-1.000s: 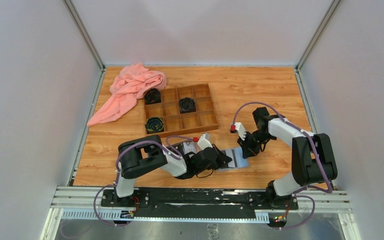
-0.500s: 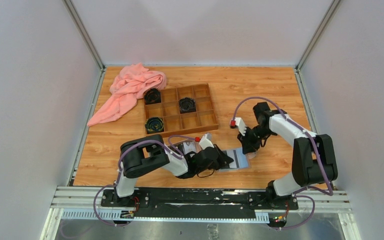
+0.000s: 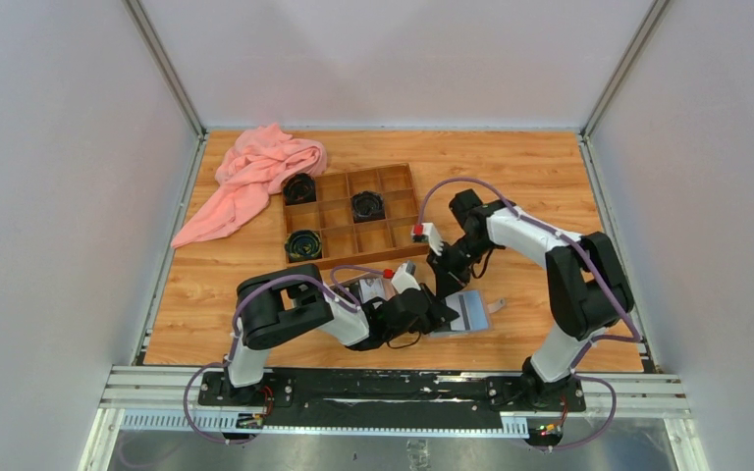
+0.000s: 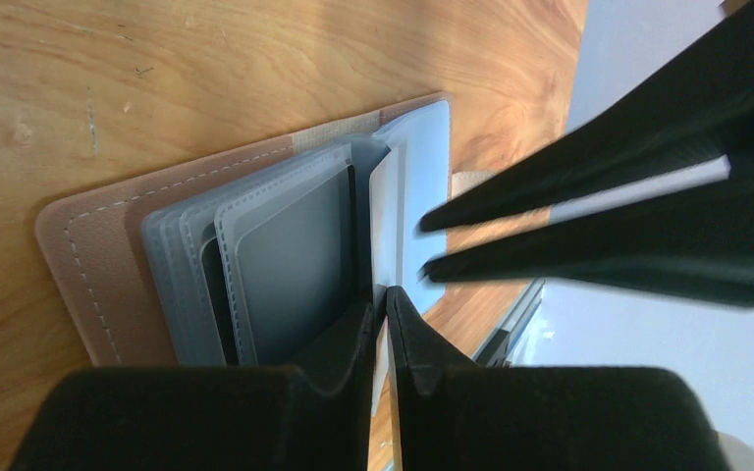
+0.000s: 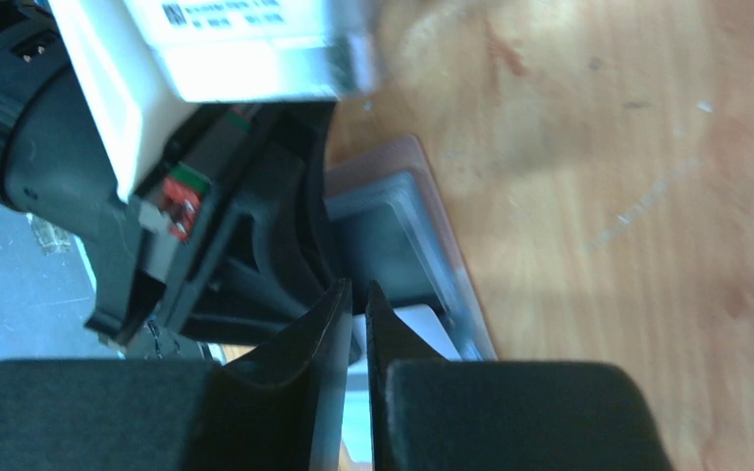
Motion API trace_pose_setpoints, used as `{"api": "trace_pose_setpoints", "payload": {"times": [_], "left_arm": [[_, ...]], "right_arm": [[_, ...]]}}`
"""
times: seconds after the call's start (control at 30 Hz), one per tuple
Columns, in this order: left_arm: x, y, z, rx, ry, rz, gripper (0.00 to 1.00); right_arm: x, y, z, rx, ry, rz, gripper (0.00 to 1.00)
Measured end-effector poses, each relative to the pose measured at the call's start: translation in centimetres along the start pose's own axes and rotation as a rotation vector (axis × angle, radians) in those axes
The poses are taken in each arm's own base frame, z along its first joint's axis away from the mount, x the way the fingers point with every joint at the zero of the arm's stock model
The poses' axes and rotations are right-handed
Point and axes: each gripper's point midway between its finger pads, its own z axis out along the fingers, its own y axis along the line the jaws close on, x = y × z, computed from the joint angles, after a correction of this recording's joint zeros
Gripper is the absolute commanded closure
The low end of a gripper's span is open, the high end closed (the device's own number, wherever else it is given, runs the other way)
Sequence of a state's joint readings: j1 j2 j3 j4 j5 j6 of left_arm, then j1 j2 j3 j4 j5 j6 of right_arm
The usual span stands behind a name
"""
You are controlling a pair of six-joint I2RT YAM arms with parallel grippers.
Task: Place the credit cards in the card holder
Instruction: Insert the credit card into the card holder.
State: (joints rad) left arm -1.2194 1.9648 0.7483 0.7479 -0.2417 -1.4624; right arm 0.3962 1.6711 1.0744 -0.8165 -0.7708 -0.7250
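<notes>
Left hand nearer crosswise-lying card holder (image 3: 472, 312)

Top camera: fixed high above and behind the arm bases (image 3: 383, 388), looking down. The card holder (image 3: 468, 312) lies low in its frame, at a distance. Left wrist camera: close on the card holder's left side, sighting along the left gripper (image 4: 383, 302) across it. Right wrist camera: close over the card holder's far side, sighting down the right gripper (image 5: 353, 292). All three views share the card holder. Each wrist view also takes in the other gripper.
</notes>
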Motion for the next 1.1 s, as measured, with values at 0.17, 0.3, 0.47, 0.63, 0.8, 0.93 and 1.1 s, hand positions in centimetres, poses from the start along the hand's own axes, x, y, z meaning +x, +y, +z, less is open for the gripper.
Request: {"api": "trace_pose_setpoints", "payload": {"times": [0.17,0.3,0.47,0.63,0.8,0.93,1.1], "left_arm": [[0.1,0.0,0.0,0.001,0.006,0.0,0.88],[0.2,0.0,0.0,0.0,0.011,0.001,0.86],[0.4,0.1,-0.1,0.0,0.021,0.0,0.82],[0.5,0.1,-0.1,-0.001,0.025,-0.003,0.76],[0.7,-0.1,-0.1,0.006,0.033,-0.008,0.71],[0.9,-0.2,-0.2,0.01,0.042,-0.009,0.69],[1.0,-0.3,-0.2,0.013,0.045,-0.007,0.68]], "right_arm": [[0.3,1.1,1.7,-0.022,0.058,-0.025,0.88],[1.3,0.9,1.9,-0.002,0.104,-0.045,0.89],[3.0,0.5,2.1,0.022,0.172,-0.072,0.89],[4.1,0.1,2.0,0.049,0.222,-0.092,0.9],[4.6,-0.3,1.6,0.079,0.246,-0.119,0.9],[4.8,-0.5,1.4,0.094,0.253,-0.14,0.9],[5.0,-0.9,1.1,0.103,0.257,-0.168,0.9]]}}
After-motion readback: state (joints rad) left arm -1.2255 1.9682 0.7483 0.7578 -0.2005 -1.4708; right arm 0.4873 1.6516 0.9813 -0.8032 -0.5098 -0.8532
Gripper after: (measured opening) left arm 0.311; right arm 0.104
